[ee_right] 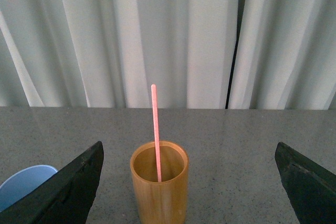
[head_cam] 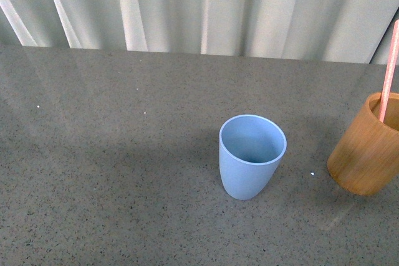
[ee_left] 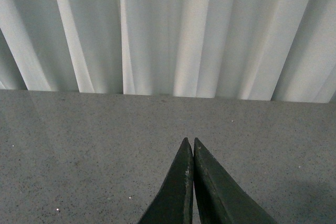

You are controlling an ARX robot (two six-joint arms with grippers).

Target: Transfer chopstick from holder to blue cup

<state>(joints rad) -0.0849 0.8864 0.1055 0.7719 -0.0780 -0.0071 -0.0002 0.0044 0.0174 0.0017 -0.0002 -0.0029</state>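
The light blue cup (head_cam: pixel 252 156) stands upright and empty near the middle of the grey table. The orange-tan bamboo holder (head_cam: pixel 367 147) stands at the right edge of the front view, with one pinkish-red chopstick (head_cam: pixel 389 71) upright in it. In the right wrist view the holder (ee_right: pixel 159 187) and chopstick (ee_right: pixel 155 129) sit between my right gripper's (ee_right: pixel 189 153) wide-open fingers, a little ahead of them, and the cup's rim (ee_right: pixel 23 182) shows beside one finger. My left gripper (ee_left: pixel 190 141) is shut and empty over bare table. Neither arm shows in the front view.
The speckled grey tabletop (head_cam: pixel 112 172) stretches to a white pleated curtain (head_cam: pixel 206 4) along its far edge. The curtain also shows behind the table in the left wrist view (ee_left: pixel 168 30) and in the right wrist view (ee_right: pixel 105 35).
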